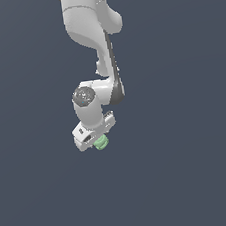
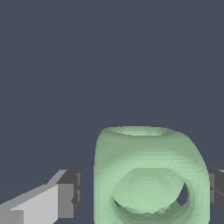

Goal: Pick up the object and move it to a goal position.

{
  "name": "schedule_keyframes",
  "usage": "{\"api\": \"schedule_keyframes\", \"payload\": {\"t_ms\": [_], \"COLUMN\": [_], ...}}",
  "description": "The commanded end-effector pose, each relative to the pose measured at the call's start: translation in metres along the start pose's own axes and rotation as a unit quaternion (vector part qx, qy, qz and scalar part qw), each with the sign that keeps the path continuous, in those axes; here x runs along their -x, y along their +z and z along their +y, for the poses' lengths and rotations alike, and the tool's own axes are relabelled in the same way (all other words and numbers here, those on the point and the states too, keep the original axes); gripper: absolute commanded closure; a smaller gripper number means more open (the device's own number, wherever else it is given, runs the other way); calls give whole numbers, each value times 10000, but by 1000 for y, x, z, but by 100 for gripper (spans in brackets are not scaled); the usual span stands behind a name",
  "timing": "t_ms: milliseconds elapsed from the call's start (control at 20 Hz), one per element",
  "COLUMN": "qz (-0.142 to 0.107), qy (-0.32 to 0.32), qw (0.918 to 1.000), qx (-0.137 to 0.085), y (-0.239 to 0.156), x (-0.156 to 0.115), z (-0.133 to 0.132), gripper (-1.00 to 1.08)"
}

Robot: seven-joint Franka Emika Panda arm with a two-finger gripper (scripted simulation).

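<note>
Hanging beneath the white Panda arm point(image 1: 92, 32), the gripper point(image 1: 99, 141) has its jaws set either side of the pale green ridged piece point(image 1: 101, 142); whether both pads press it I cannot tell, since one stands apart in the wrist view.

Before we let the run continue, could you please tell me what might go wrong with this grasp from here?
1. In the wrist view the pale green object sits off-centre in the tool: a gap shows beside one fingertip, so contact looks uncertain and closing could shove it sideways.
2. Its rounded, hollow shape may slip or twist under the pads.
3. In the exterior view the object is mostly hidden under the tool, so a drop would be hard to notice.
</note>
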State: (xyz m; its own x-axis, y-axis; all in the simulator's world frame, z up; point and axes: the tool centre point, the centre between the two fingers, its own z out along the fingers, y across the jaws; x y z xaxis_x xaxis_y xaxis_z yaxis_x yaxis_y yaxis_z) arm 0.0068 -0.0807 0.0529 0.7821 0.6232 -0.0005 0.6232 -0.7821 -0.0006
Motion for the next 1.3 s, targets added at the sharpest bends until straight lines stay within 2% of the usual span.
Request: {"api": "schedule_keyframes", "payload": {"t_ms": [0,200,250,900,1250], "qz": [2,2,2,3,3], "qy": [-4,-4,-4,-2,-2], "qw": [10000,10000,10000,10000,10000], "qx": [3,3,3,7,7], "y": [9,14,14,11,-7], "x": [0,-1,-1,2,29], "z": [0,1,1,2,11], "gripper": [-92,-92,108,108,108]}}
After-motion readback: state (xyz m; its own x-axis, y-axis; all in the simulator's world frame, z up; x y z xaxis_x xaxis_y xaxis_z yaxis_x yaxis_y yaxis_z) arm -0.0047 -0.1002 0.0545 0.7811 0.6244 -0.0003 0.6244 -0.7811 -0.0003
